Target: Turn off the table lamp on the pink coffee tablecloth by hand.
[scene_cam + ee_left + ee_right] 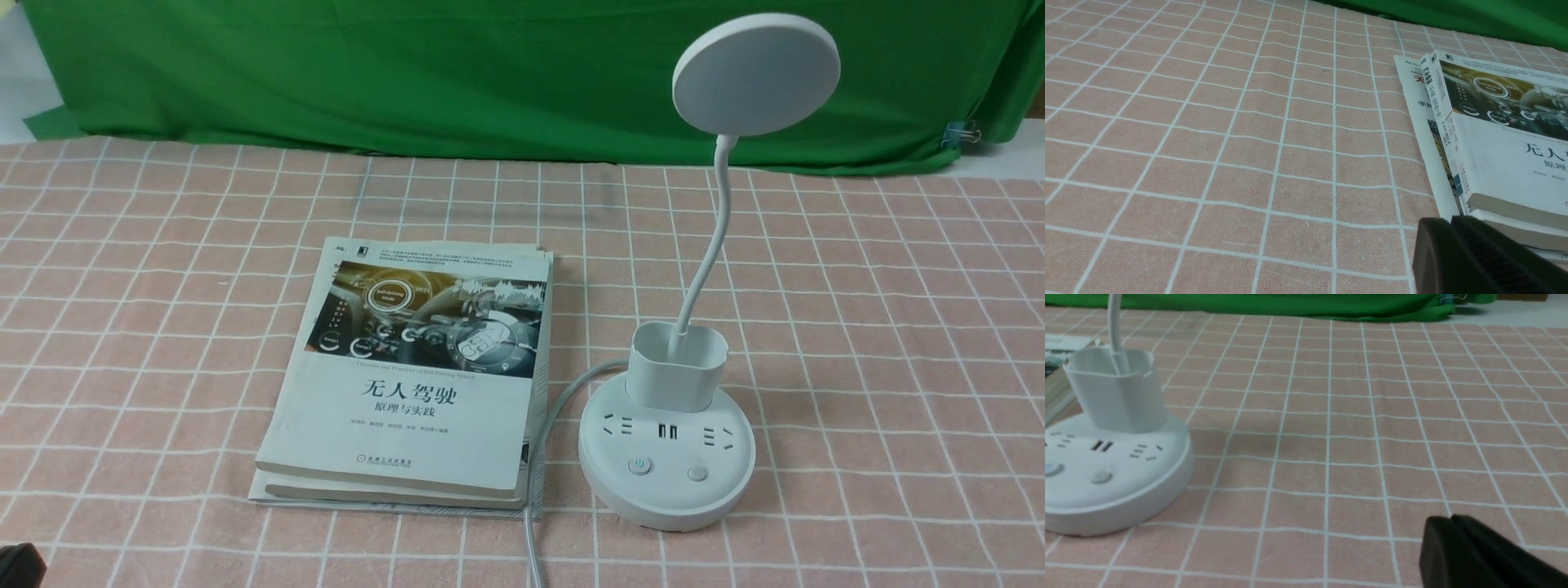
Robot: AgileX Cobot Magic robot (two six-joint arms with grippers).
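The white table lamp (665, 457) stands on the pink coffee tablecloth (898, 343), with its disc head (756, 73) raised on a thin neck, a cup holder and two buttons (640, 466) on the round base. The disc head shows no glow. The base also shows in the right wrist view (1106, 473). My right gripper (1451, 518) is shut and empty, raised over the cloth, well apart from the base. My left gripper (1449, 220) is shut and empty, raised well to the left of the books. In the front view only a black bit (20, 563) shows at the bottom left.
Three stacked books (416, 367) lie left of the lamp, also in the left wrist view (1494, 139). The lamp's grey cable (535, 506) runs along the books toward the front edge. A green backdrop cloth (408, 73) hangs at the back.
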